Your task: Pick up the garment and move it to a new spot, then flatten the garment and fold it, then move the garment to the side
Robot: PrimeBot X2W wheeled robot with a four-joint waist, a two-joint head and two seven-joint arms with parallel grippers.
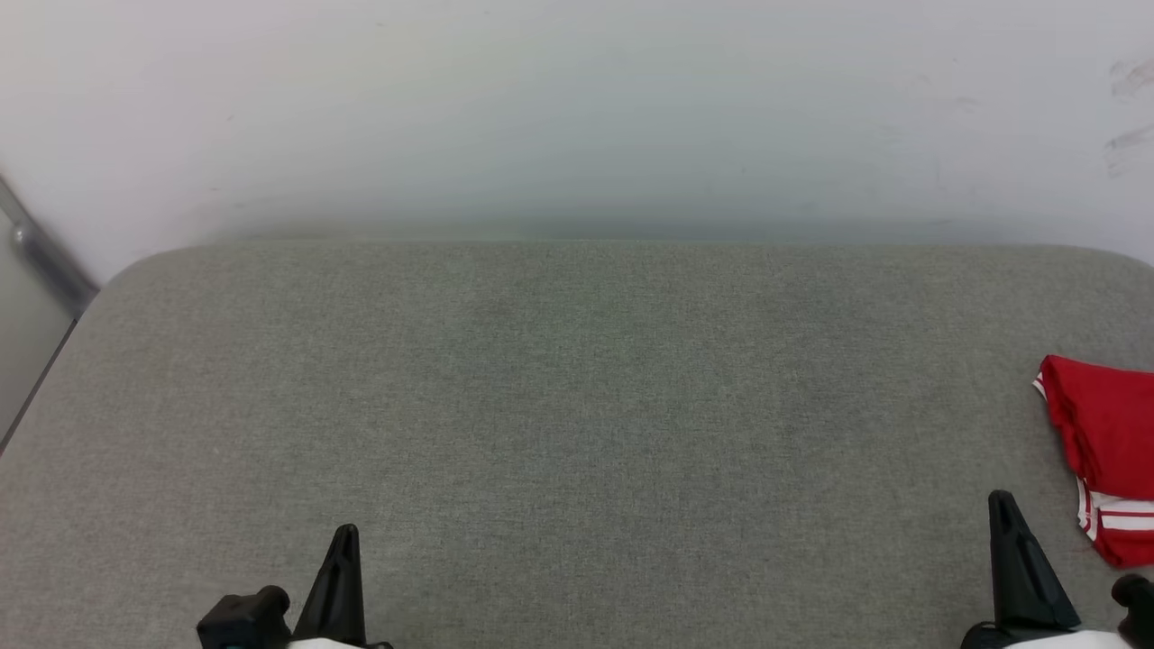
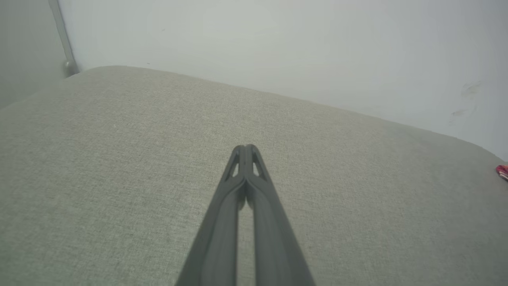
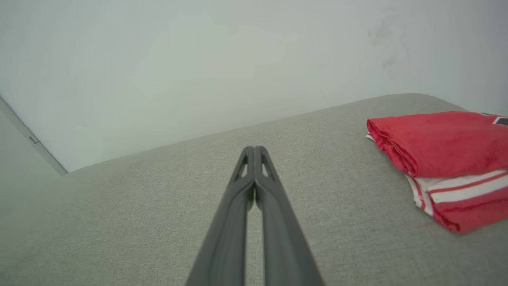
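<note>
In the head view, the garment point(image 1: 1113, 433) is seen folded into a compact bundle at the far right edge of the grey cushion point(image 1: 577, 406), partly cut off by the frame. Its long axis runs from far to near, its rounded fold is turned toward the cushion's middle, and the striped white sleeve lies at the near end. The left hand point(image 1: 345, 541) and the right hand point(image 1: 1002, 505) are low at the near edge, the right one just beside the garment but apart from it.

In the left wrist view, the left hand point(image 2: 246, 149) is closed tip to tip with nothing between its 2 fingers. Only a red sliver of the garment point(image 2: 502, 171) is caught at the right edge.

In the right wrist view, the right hand point(image 3: 254, 150) is likewise pressed closed and empty, above bare cushion. The garment point(image 3: 448, 143) lies to its right.

The last step, setting the garment aside, is judged complete. No further grasp appears to be called for.
</note>
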